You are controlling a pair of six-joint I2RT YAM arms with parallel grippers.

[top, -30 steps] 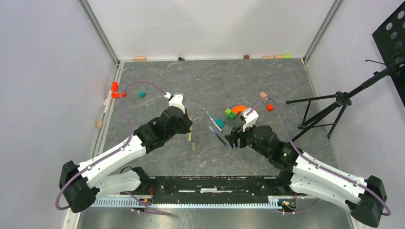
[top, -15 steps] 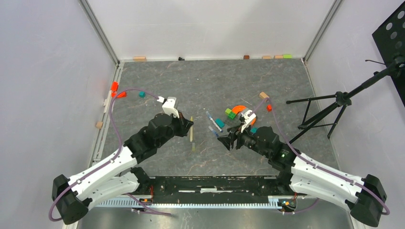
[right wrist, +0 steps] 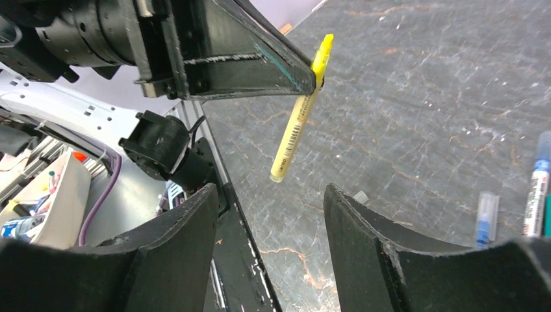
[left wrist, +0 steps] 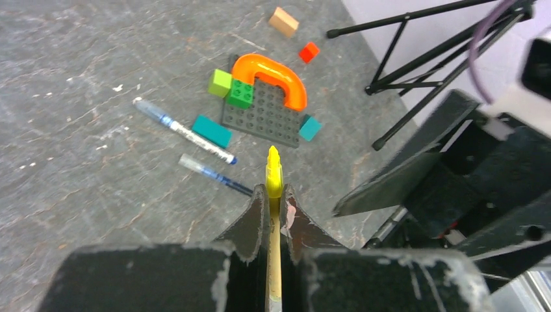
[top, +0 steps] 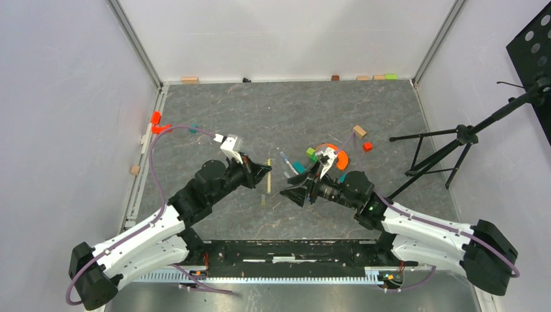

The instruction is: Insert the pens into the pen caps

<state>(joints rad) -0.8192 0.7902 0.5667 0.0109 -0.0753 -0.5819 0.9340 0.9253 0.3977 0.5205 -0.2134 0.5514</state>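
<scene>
With the left hand [left wrist: 274,195] clenched on the yellow pen [right wrist: 295,127], aloft over the middle of the desk [top: 260,117], the released, empty right hand [right wrist: 266,198] should probably close on the pen's barrel and take it from the left hand.

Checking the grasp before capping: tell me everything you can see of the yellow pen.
The yellow pen is a slim, plastic-looking stick: pale yellow barrel with black barcode print and a brighter yellow pointed end. The left gripper pinches it just below that end, which pokes out beyond the grip. The barrel hangs tilted, seemingly clear of the table; nothing else touches it.
</scene>
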